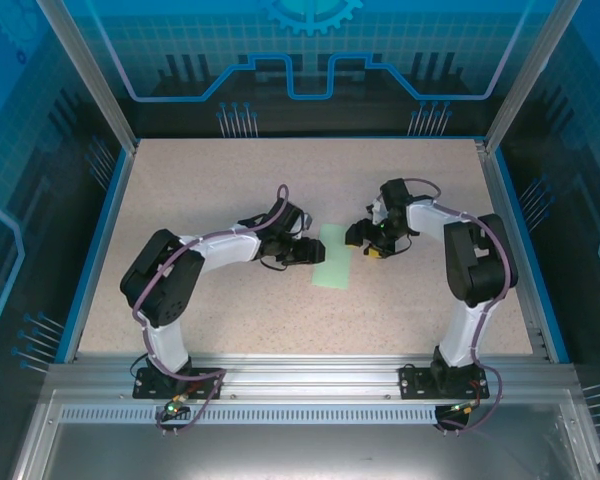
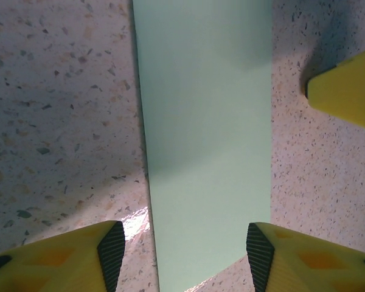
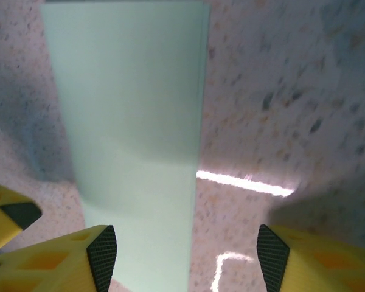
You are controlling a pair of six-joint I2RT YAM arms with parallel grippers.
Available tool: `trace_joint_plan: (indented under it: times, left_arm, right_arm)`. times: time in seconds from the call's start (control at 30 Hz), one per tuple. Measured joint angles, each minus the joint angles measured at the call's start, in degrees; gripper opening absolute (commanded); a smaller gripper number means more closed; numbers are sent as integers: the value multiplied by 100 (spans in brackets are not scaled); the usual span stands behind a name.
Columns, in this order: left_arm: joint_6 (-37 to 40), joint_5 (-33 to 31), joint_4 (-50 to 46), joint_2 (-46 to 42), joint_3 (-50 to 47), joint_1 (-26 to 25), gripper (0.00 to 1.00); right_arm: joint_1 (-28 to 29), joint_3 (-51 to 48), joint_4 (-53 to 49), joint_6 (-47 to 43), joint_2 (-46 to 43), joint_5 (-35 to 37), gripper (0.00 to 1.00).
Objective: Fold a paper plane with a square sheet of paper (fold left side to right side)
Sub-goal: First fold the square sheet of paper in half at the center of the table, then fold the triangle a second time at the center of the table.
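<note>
The square sheet of paper [image 1: 334, 257] is pale mint green and lies flat on the speckled table as a narrow rectangle, one half folded over the other. My left gripper [image 1: 313, 251] hovers at its left edge, open. In the left wrist view the sheet [image 2: 204, 140] runs between the black pads [image 2: 111, 255] untouched. My right gripper [image 1: 366, 243] stands just right of the paper, also open. In the right wrist view the sheet [image 3: 131, 121] reaches under the left fingertip [image 3: 102, 255], and bare table fills the rest of the gap. The paper plane is out of view.
The speckled beige table [image 1: 230, 180] has a blue rim [image 1: 98, 235] on its sides and metal posts at the back corners. A yellow finger of the right gripper [image 2: 347, 91] shows across the paper in the left wrist view.
</note>
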Motion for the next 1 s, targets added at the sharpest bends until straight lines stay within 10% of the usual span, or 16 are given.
trace_joint_plan:
  times: [1.0]
  left_arm:
    - [0, 24, 22, 376, 72, -144, 51]
  right_arm:
    - [708, 52, -302, 699, 15, 262, 55]
